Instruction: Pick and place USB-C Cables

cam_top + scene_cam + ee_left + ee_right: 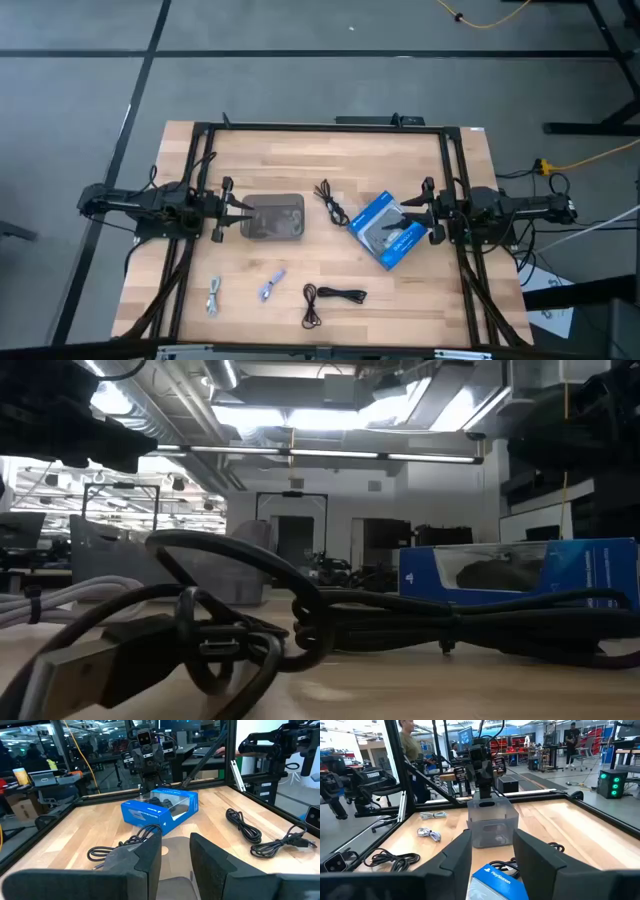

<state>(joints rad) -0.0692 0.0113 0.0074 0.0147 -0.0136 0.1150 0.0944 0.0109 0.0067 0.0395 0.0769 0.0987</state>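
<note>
Several USB-C cables lie flat on the wooden table. One black cable (pixel 333 203) sits between the grey tray (pixel 272 217) and the blue box (pixel 388 228). Another black cable (pixel 330 298) lies near the table's near edge, with the light blue cable (pixel 271 286) and the grey-white cable (pixel 214 295) to its left. My left gripper (pixel 235 208) is open at the tray's left end (pixel 175 845). My right gripper (pixel 412 214) is open above the box's right corner (pixel 495 881). Neither gripper holds anything.
A black frame (pixel 320 128) runs around the table's far edge and both sides. In the low view the near black cable (pixel 250 622) fills the foreground, and the light blue cable (pixel 60 598) is to its left. People stand in the room beyond the table (pixel 410 750).
</note>
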